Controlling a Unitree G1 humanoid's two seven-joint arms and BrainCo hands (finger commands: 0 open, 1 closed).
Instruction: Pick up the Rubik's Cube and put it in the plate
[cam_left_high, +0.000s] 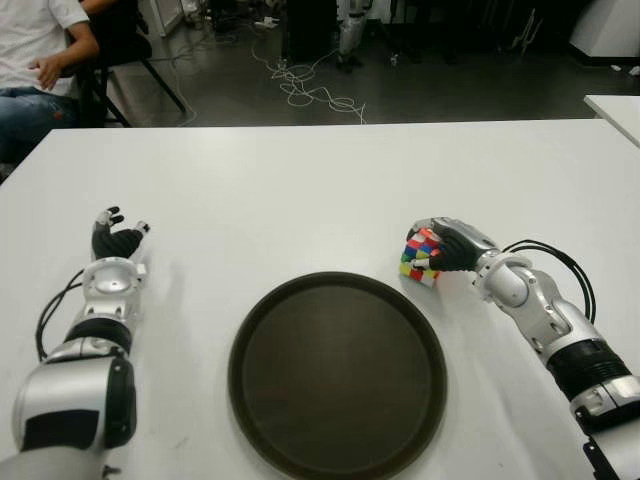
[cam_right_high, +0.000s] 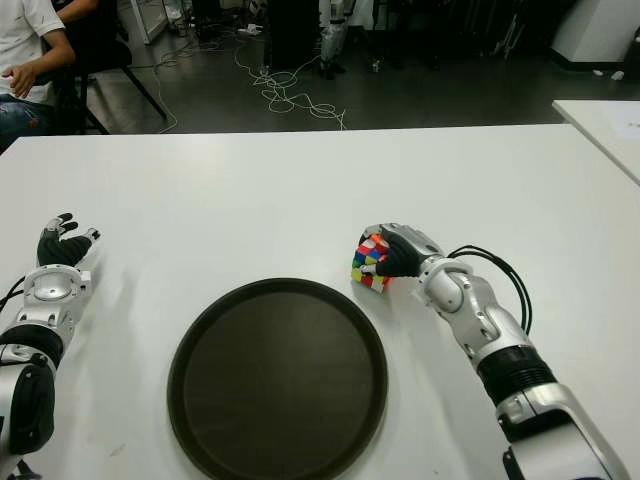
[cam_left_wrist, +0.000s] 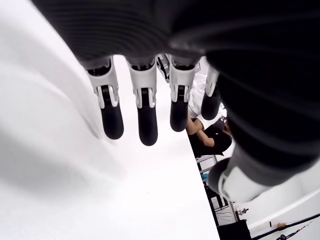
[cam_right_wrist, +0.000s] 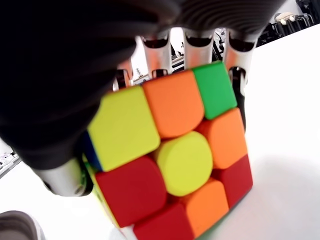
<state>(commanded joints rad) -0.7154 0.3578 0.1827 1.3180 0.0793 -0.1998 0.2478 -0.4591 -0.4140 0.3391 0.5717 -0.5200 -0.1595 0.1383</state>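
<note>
Fingers (cam_right_wrist: 237, 60) of the right hand (cam_left_high: 455, 248) curl around the Rubik's Cube (cam_left_high: 421, 257), gripping it right of centre in the eye views. Across most of the frame spreads the white table (cam_left_high: 320, 180). Low in the centre lies the dark round plate (cam_left_high: 338, 375), its upper right rim just beside the cube. At the left edge, the left hand (cam_left_high: 117, 242) shows with fingers extended and relaxed, holding nothing. A seated person (cam_left_high: 35, 70) occupies the upper left corner.
</note>
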